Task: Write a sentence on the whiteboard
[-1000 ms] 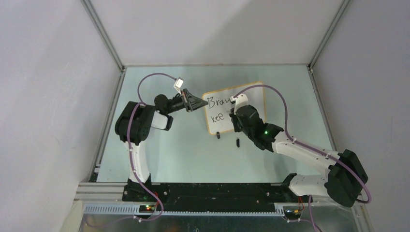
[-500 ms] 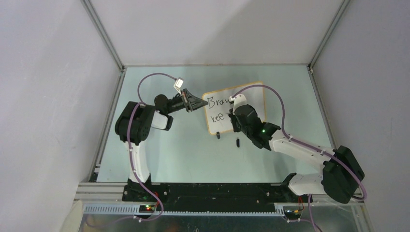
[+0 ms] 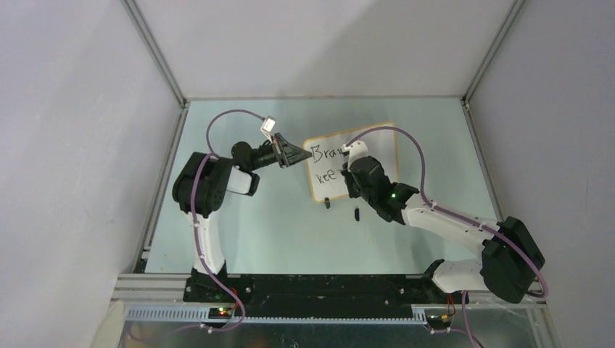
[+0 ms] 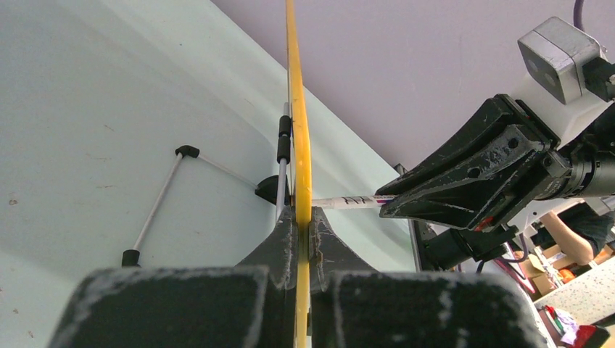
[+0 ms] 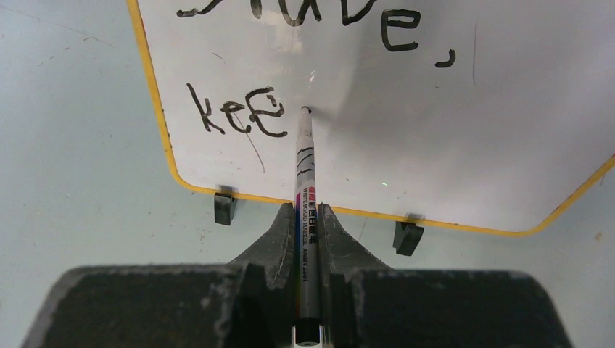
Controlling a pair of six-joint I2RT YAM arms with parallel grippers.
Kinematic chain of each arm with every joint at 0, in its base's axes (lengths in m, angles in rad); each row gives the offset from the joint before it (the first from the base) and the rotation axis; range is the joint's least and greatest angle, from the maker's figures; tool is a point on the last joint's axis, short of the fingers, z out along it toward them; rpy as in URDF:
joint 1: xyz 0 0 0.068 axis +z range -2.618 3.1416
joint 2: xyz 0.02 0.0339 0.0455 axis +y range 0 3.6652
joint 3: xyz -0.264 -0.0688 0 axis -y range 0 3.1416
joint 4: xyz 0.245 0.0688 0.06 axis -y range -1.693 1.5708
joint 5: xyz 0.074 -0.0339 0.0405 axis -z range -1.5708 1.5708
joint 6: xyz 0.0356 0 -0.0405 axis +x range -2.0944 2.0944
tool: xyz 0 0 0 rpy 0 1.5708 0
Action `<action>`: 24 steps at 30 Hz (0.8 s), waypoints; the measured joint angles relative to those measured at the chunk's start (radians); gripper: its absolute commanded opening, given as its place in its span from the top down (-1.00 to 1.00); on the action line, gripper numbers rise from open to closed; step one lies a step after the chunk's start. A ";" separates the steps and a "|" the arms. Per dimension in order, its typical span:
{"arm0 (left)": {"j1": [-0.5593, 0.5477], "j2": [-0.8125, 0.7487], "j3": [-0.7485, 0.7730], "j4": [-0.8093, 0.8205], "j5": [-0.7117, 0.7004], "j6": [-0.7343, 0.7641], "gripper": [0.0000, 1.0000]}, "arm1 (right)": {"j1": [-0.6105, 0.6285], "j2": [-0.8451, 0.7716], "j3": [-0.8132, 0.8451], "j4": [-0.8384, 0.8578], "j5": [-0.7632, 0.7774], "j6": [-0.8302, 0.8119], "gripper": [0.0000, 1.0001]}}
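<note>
The whiteboard [image 3: 381, 148] stands upright on the table, its yellow-orange frame [image 4: 298, 109] pinched at the left edge by my shut left gripper [image 4: 303, 217], also seen from above [image 3: 302, 156]. The sentence [image 5: 236, 116] reads "Brave," on top and "kee" below; from above the sentence [image 3: 326, 154] is partly hidden by my right wrist. My right gripper [image 5: 306, 214] is shut on a whiteboard marker [image 5: 304, 167]. The marker's tip touches the board just right of the last "e". The left wrist view shows the marker [image 4: 348, 201] reaching the board from the right gripper [image 4: 388, 205].
Two black clip feet [image 5: 225, 206] [image 5: 407, 238] hold the board's lower edge. A thin wire stand [image 4: 156, 206] lies behind the board. Grey enclosure walls and aluminium posts [image 3: 156, 54] surround the pale green table [image 3: 239, 225].
The right arm has shifted slightly left and toward the board, carrying the marker along the second line. The left arm and the board have not moved.
</note>
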State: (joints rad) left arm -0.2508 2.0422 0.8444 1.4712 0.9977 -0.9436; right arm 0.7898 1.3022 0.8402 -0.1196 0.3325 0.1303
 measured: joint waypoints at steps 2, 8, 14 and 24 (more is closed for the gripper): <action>0.000 0.000 0.000 -0.001 -0.001 0.000 1.00 | 0.000 0.003 0.004 -0.001 0.000 0.000 1.00; 0.001 0.000 0.000 -0.008 -0.005 0.000 1.00 | 0.000 0.010 0.009 -0.004 0.002 0.000 1.00; 0.000 0.000 0.000 -0.007 -0.004 0.000 1.00 | 0.001 0.010 0.012 -0.014 0.002 0.000 1.00; 0.000 0.000 0.000 -0.006 0.000 0.000 1.00 | 0.009 0.010 0.014 -0.070 0.003 0.013 1.00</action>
State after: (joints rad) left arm -0.2504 2.0422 0.8444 1.4654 0.9974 -0.9432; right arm 0.7986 1.3117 0.8547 -0.1898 0.3351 0.1432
